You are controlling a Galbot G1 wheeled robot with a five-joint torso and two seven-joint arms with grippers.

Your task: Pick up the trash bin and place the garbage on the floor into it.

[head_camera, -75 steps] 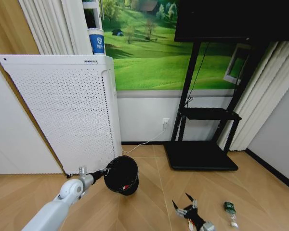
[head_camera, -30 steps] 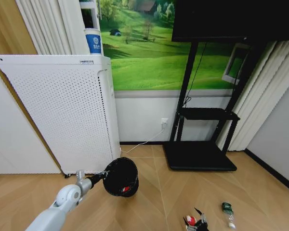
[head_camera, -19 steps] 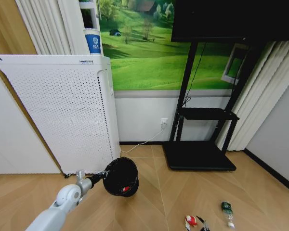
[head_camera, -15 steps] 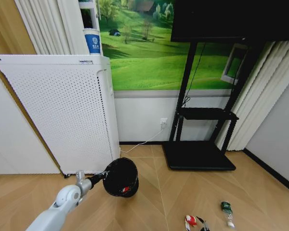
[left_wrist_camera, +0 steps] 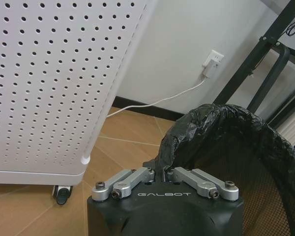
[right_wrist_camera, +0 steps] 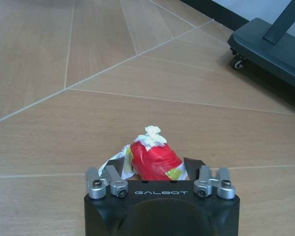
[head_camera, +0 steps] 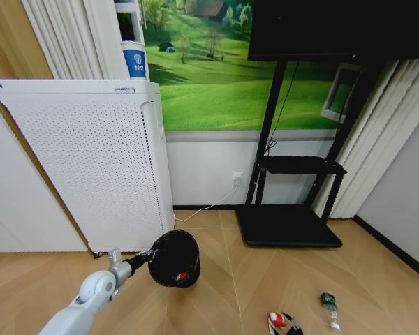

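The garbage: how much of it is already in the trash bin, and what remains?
Done: the left gripper holds the trash bin by its rim, something red inside. In hand: the right gripper is around a red wrapper. Left: the bottle lies on the floor.

A white perforated appliance stands left of a meadow mural; a black stand rises beside curtains.

The right gripper has dropped low and closed around the red wrapper, and the left arm has nudged the bin slightly sideways.
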